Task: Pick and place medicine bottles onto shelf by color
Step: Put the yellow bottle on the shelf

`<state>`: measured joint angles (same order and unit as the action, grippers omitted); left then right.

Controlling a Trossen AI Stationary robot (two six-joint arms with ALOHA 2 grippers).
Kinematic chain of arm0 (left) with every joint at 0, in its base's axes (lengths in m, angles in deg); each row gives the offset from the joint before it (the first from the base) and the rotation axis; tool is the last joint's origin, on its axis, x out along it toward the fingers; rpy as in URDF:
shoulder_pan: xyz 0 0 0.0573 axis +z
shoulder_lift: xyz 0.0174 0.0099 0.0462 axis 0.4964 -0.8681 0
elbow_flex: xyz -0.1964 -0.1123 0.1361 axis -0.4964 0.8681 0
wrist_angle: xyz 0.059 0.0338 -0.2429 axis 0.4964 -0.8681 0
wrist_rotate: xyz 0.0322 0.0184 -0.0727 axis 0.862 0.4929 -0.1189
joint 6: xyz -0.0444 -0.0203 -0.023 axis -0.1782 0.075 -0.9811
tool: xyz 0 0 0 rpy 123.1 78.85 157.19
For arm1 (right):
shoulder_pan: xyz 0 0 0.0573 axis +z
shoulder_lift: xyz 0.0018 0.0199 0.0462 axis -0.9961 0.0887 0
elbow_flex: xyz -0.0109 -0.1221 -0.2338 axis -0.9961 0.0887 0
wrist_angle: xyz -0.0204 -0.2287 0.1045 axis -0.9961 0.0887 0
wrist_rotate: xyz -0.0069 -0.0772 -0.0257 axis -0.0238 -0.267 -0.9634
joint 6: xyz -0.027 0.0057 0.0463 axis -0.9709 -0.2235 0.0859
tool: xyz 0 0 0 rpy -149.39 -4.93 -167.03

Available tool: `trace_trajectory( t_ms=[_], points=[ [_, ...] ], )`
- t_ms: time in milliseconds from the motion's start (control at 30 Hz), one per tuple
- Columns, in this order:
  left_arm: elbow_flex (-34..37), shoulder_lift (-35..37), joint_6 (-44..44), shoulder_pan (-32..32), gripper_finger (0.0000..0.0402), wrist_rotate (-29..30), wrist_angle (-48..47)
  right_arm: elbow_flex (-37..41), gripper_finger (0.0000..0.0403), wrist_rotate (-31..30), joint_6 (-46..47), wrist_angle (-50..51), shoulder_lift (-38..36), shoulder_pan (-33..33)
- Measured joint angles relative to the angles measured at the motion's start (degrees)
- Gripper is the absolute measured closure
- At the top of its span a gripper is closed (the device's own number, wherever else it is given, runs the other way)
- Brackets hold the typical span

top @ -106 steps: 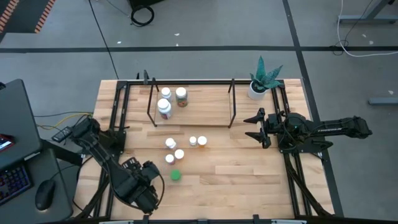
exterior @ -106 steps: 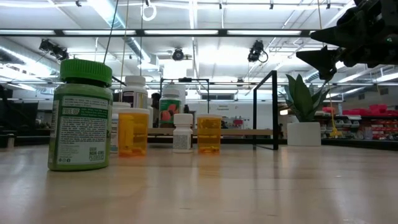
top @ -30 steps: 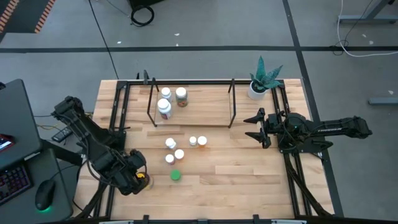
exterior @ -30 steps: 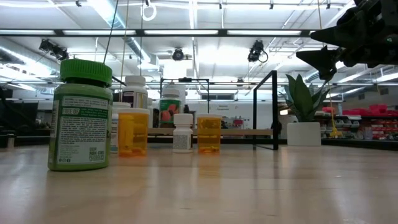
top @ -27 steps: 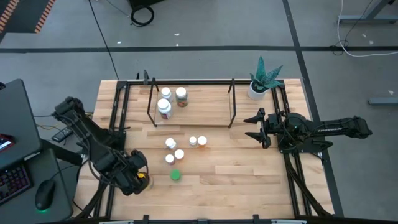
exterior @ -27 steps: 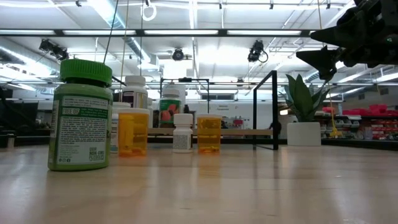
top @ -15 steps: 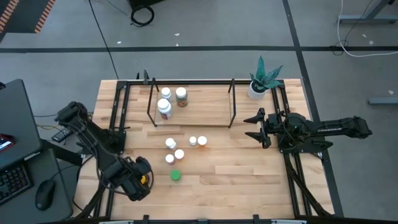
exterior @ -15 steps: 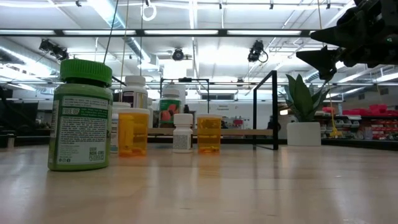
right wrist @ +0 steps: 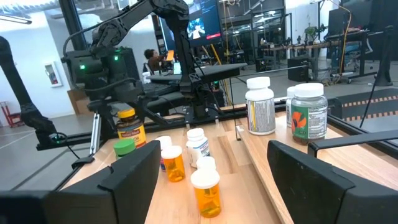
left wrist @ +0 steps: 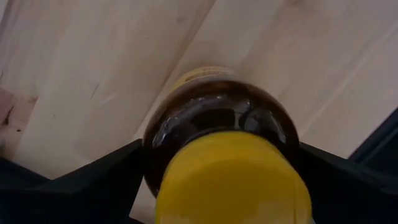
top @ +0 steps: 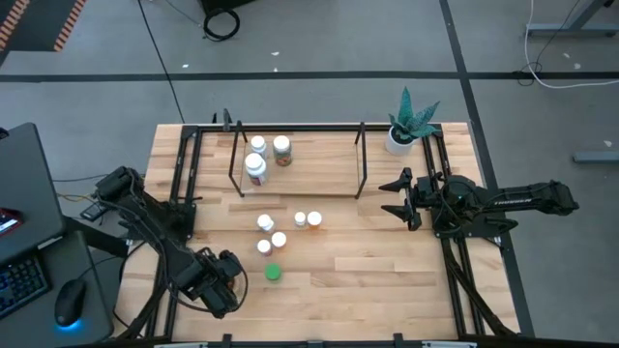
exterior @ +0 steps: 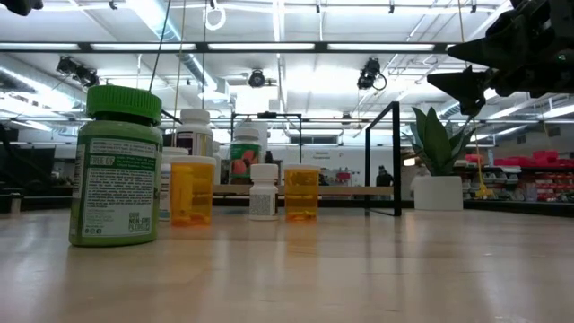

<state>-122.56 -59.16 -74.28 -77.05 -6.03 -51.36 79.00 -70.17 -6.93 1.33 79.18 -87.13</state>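
Medicine bottles first, nearest to farthest as we see them. We have the left gripper (top: 219, 285) at the near-left corner of the table (top: 387, 280), open over a dark amber bottle with a yellow cap (left wrist: 231, 176); the left wrist view shows a finger on each side of it and bare wood beyond. In the right wrist view the same bottle sits upright under that gripper, just beside the green one; we can't tell whether its base touches the wood.

Next out, the green-capped bottle (top: 274, 273) stands alone on the table, near the amber bottle. Past it is a loose cluster of five white-capped bottles (top: 279, 239), two of them orange-bodied in the low view, all between the green one and the shelf.

On the shelf (top: 360, 159), only three bottles: two white ones (top: 255, 169) and one with a fruit label (top: 281, 149), close together at its left end. The rest of the wood base is bare.

Our read on progress: early. Three shelved, one under the open gripper, six others waiting on the table. Colour grouping isn't really visible yet.

The right gripper (top: 395, 196) waits off the shelf's right end, fingers spread, holding nothing, with the potted plant (top: 404, 126) behind it.
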Motion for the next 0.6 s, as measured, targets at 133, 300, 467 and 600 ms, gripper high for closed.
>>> trace_trajectory(
  t_ms=[133,300,467,600],
  points=[
    [0.0,-1.7,1.7,0.5,0.0017,-0.1,0.1,0.0,0.0100,0.0,0.0,0.0,0.0,0.0],
    [0.0,-3.6,4.8,1.9,0.0020,-0.8,0.1,0.0,0.0100,0.0,0.0,0.0,0.0,0.0],
    [-0.2,-4.2,8.1,3.1,0.0052,-1.5,-0.1,0.0,0.0100,0.0,0.0,0.0,0.0,0.0],
    [-0.2,-4.2,9.4,4.0,0.0072,-1.5,-0.1,0.0,0.0100,0.0,0.0,0.0,0.0,0.0]
  ],
)
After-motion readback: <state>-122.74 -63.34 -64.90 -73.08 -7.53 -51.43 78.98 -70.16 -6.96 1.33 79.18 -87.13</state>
